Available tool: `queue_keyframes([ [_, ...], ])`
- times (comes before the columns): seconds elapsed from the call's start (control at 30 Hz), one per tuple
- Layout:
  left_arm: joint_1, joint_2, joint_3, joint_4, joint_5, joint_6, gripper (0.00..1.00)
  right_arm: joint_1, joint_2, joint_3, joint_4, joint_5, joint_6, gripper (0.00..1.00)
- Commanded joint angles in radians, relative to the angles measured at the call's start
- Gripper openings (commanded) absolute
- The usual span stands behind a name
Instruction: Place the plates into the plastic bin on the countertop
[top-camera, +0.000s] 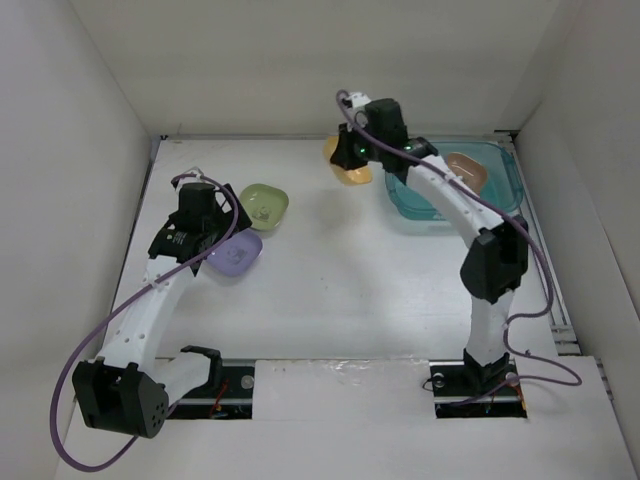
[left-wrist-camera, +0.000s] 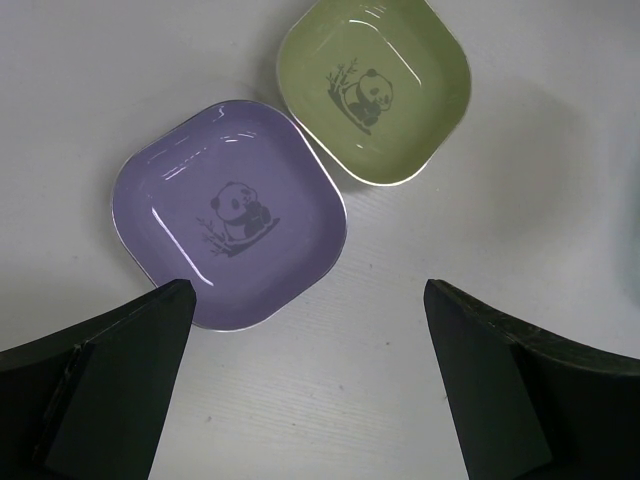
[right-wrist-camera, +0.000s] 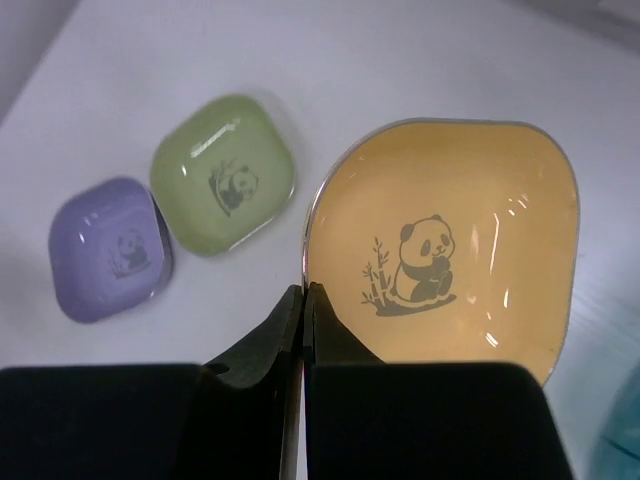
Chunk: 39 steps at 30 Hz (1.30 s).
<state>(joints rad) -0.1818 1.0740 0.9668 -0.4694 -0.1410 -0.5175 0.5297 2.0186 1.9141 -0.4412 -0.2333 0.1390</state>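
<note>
Yellow plate (right-wrist-camera: 450, 250) mostly hidden under the right wrist from above, its rim pinched by the right gripper (right-wrist-camera: 303, 300), bin (top-camera: 505, 170) at its three o'clock, partly covered by that arm, brown plate (top-camera: 468, 170) inside, left gripper (left-wrist-camera: 308, 295) spread wide above the purple plate (left-wrist-camera: 230, 215), green plate (left-wrist-camera: 375, 90) just beside at one o'clock.

Left arm (top-camera: 150, 300): my links are white, my joints black, with a bulky black block at the elbow.
Right arm (top-camera: 470, 215): white links too, a black elbow housing and small green lights at my wrist.
Left cable (top-camera: 62, 400): purple, thin and looping.
Right cable (top-camera: 543, 285): purple as well.
Left hand (left-wrist-camera: 305, 300): two matte black fingers, broad and wedge-shaped.
Right hand (right-wrist-camera: 303, 295): black fingers tapering to thin tips.
</note>
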Motion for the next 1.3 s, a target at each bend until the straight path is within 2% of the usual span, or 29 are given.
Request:
queue_keyframes([
  [0.0, 0.001, -0.02, 0.018, -0.003, -0.016, 0.011, 1.0, -0.123, -0.106, -0.012, 0.024, 0.011, 0.005, 0.0],
  [0.07, 0.001, -0.02, 0.018, -0.003, -0.003, 0.011, 1.0, -0.194, -0.118, -0.012, -0.01, 0.002, -0.006, 0.0],
  [0.17, 0.001, -0.02, 0.018, 0.006, 0.017, 0.02, 1.0, -0.278, -0.138, -0.03, -0.043, 0.096, -0.039, 0.0],
  [0.27, 0.001, -0.011, 0.009, 0.006, 0.035, 0.02, 1.0, -0.386, -0.138, -0.05, -0.053, 0.115, -0.049, 0.0],
  [0.4, 0.001, -0.011, 0.009, 0.017, 0.046, 0.03, 1.0, -0.476, -0.104, -0.027, -0.064, 0.158, -0.027, 0.0],
  [0.63, 0.001, -0.011, 0.009, 0.026, 0.066, 0.039, 1.0, -0.496, 0.009, 0.123, -0.169, 0.336, -0.018, 0.0],
  [0.73, 0.001, -0.011, 0.009, 0.026, 0.066, 0.039, 1.0, -0.505, 0.045, 0.134, -0.189, 0.367, 0.023, 0.0],
  [0.77, 0.001, -0.011, 0.0, 0.026, 0.066, 0.039, 1.0, -0.505, 0.057, 0.134, -0.189, 0.358, 0.024, 0.07],
  [0.8, 0.001, -0.011, 0.0, 0.026, 0.075, 0.039, 1.0, -0.505, 0.057, 0.144, -0.18, 0.358, 0.036, 0.19],
  [0.83, 0.001, -0.011, 0.0, 0.026, 0.075, 0.039, 1.0, -0.505, 0.057, 0.145, -0.18, 0.344, 0.046, 0.37],
  [0.87, 0.001, -0.011, 0.0, 0.026, 0.075, 0.039, 1.0, -0.505, 0.057, 0.145, -0.18, 0.344, 0.057, 0.7],
  [0.93, 0.001, -0.011, 0.0, 0.026, 0.075, 0.039, 1.0, -0.479, -0.01, 0.114, -0.136, 0.318, 0.057, 1.0],
  [1.03, 0.001, -0.011, 0.0, 0.012, 0.023, 0.016, 1.0, -0.395, -0.148, 0.001, -0.02, 0.266, 0.057, 1.0],
  [1.07, 0.001, -0.011, 0.0, 0.0, -0.035, -0.002, 1.0, -0.361, -0.178, -0.028, 0.002, 0.255, 0.039, 1.0],
  [1.13, 0.001, 0.007, 0.022, -0.043, -0.093, -0.057, 1.0, -0.234, -0.208, -0.059, 0.015, 0.215, 0.015, 1.0],
  [1.2, 0.001, 0.041, 0.039, -0.081, -0.165, -0.105, 1.0, -0.147, -0.178, -0.049, 0.015, 0.137, -0.012, 1.0],
  [1.27, 0.001, 0.041, 0.039, -0.098, -0.178, -0.162, 1.0, -0.03, -0.102, -0.011, 0.015, 0.137, 0.008, 1.0],
])
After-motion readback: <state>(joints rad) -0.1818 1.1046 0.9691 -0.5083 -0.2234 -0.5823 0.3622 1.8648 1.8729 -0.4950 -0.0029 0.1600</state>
